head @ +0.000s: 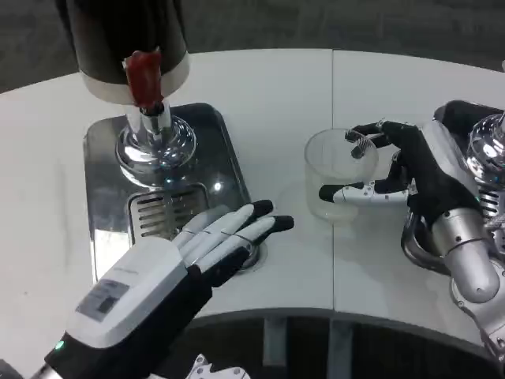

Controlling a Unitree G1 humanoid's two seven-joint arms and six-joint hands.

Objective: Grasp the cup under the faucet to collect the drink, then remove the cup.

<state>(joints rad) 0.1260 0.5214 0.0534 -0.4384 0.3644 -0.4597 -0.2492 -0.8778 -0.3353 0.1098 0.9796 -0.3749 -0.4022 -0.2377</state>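
Silver metal makes up the drip tray (106, 150) at the left of the white bench (276, 87), with a slotted grate (162, 212) set into its near half. On the tray stands the drink dispenser (126, 39), a dark body above a shiny chrome foot (155, 146), with a red-handled faucet (144, 77) pointing down in front. No cup stands under the faucet.

Left robot hand (201, 249) lies flat over the near right corner of the tray, fingers stretched out straight and close together, tips pointing right onto the bench; it holds nothing.

Further right, well apart from the tray and faucet, stands the clear plastic cup (335, 170), upright on the bench astride the seam (332, 95) between the two bench panels. It looks empty, though its transparency makes that hard to confirm.

Right robot hand (394, 170) is at the cup's right side: one finger reaches along the lower front wall and others curl at the rim, so it appears to clasp the cup, though firm contact cannot be told for certain.

Between cup and faucet lies bare bench, with the left robot hand's fingertips nearest that path.
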